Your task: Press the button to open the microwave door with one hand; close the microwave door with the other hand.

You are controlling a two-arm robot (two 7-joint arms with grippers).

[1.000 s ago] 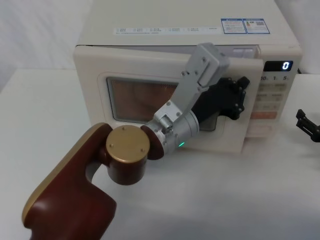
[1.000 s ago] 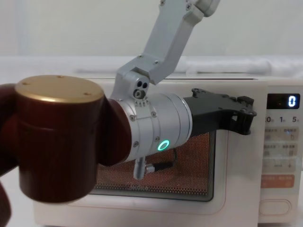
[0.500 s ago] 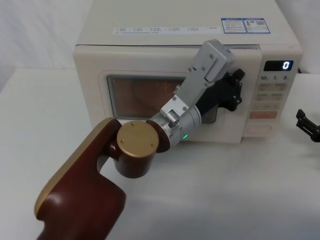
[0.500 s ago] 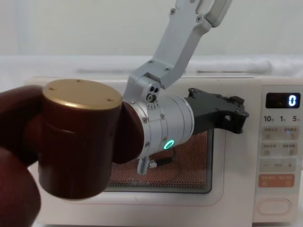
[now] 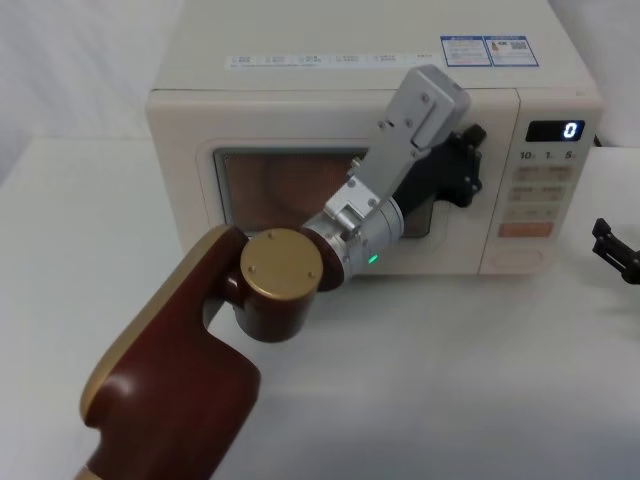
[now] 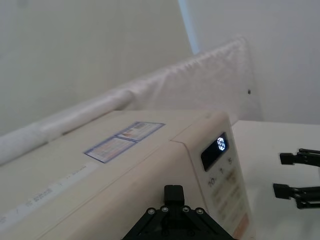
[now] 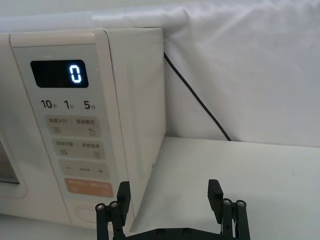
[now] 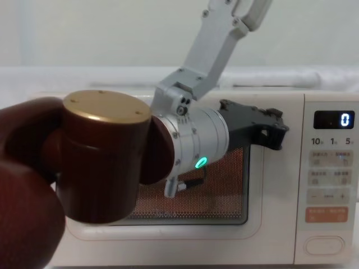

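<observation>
1. Two claws in frame. Left gripper [image 5: 462, 165], black, sits against the upper right corner of the large cream microwave door [image 5: 190, 190], which lies flush; finger state cannot be told.
2. Right gripper [image 7: 170, 194] hangs beside the microwave, fingers apart, empty.
3. Chest view adds the wide oval cream button [image 8: 325, 245], below and right of the left gripper.

The left claw [image 5: 462, 165] is up against the microwave door [image 5: 280, 190], near the door's top right corner. The control panel [image 5: 545, 190] is just to the right of that claw, and the button [image 8: 325, 245] sits at the panel's bottom, lower than the claw. The right claw [image 5: 612, 246] is farther right, over the table [image 5: 450, 380], apart from the microwave [image 5: 330, 60].
</observation>
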